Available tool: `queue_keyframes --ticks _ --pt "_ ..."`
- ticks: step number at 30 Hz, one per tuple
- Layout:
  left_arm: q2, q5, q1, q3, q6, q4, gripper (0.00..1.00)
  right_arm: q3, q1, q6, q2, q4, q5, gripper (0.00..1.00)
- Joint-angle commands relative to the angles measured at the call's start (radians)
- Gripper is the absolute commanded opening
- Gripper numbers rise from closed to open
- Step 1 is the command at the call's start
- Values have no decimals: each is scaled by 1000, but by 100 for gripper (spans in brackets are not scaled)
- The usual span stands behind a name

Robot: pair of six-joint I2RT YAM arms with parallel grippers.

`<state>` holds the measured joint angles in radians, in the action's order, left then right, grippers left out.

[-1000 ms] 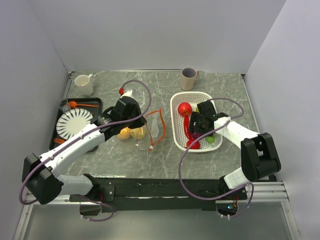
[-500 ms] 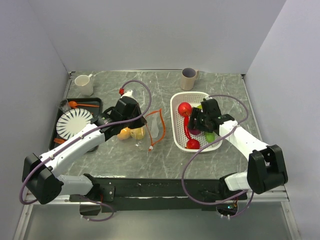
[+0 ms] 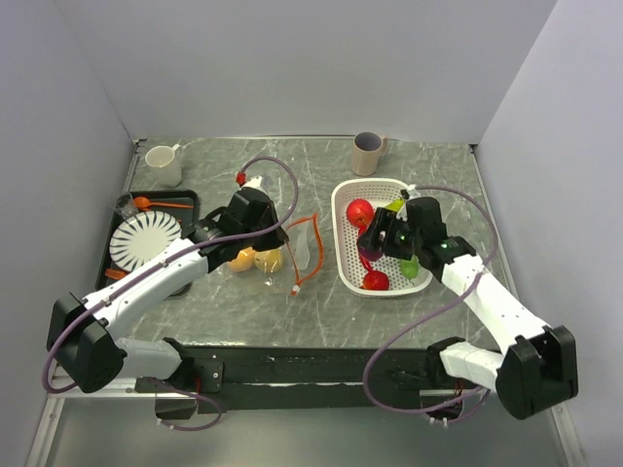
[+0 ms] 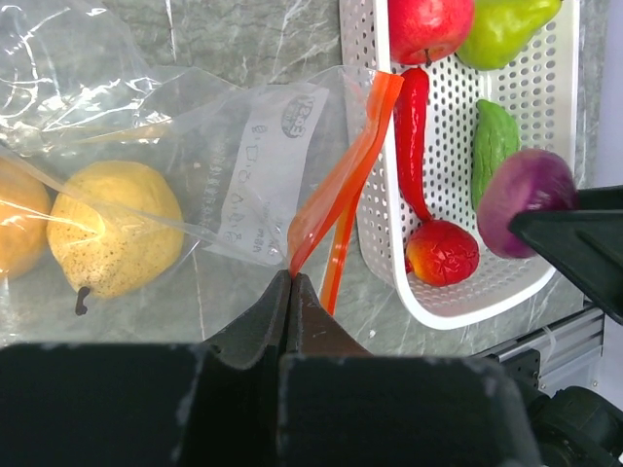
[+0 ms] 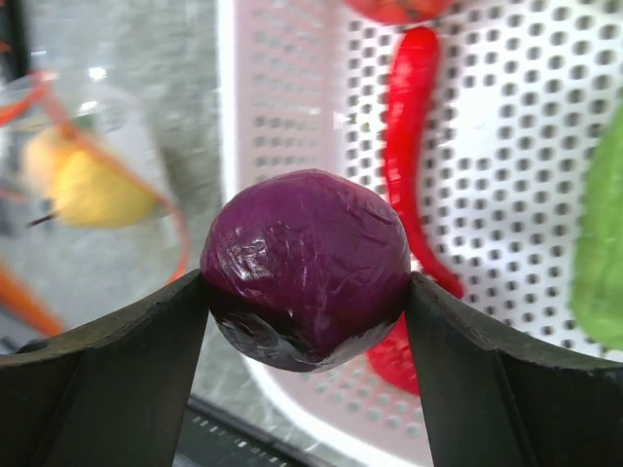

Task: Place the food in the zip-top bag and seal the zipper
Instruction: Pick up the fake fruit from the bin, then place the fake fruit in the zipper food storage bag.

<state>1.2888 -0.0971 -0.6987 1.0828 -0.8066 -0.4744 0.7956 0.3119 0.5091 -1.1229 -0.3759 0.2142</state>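
Over marbled tabletop (image 3: 438, 175), right gripper (image 5: 307, 292) is clasping a probably light, slippery purple toy vegetable (image 5: 302, 243) at its widest above the basket (image 5: 545, 126); left gripper (image 4: 289, 287) is pinching the floppy zip-top bag (image 4: 224, 146) by its zipper (image 4: 341, 165).

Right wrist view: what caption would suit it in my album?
Two dark fingers hold a purple toy vegetable over the white basket, red chili lying inside.
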Motion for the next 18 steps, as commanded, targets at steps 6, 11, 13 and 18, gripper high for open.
queue_keyframes --ticks 6,11,13,18 --pt "17 30 4 23 0 52 1 10 42 34 71 101 148 51" --pt "24 43 4 31 -5 69 1 68 156 5 12 78 113 52" --pt "27 51 4 34 -6 71 1 79 200 14 -15 97 116 52" --pt "27 71 4 32 -11 77 1 114 274 46 -83 153 122 52"
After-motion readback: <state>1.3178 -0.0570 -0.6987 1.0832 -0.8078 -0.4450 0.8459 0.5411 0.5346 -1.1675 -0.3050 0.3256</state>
